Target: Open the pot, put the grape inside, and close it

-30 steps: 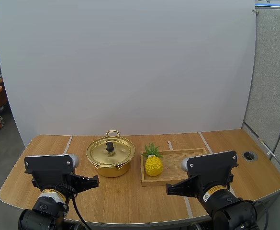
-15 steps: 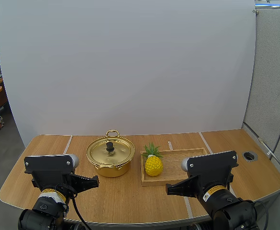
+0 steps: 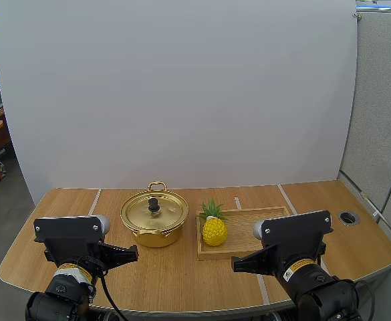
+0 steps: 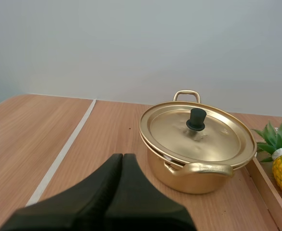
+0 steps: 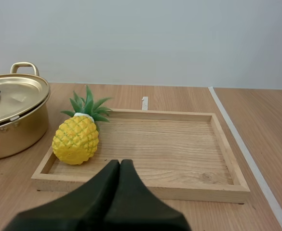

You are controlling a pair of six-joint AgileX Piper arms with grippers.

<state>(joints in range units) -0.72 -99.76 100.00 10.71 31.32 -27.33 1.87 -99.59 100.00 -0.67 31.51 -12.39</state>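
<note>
Left gripper [image 4: 123, 158] and right gripper [image 5: 120, 163] are both closed, empty. The lidded pot [image 3: 154, 217] sits lower centre-left of the high view, ahead of the left gripper. A pineapple [image 3: 214, 231] stands on the tray [image 3: 242, 224], ahead-left of the right gripper.

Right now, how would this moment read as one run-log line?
pot: lid on | pineapple: in wooden tray, beside pot | left claw: shut | right claw: shut

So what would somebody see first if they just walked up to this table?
Probably the shiny gold pot with its lid on, in the middle of the table. Next to it a bright yellow pineapple stands upright in a wooden tray, at the end nearest the pot.
</note>
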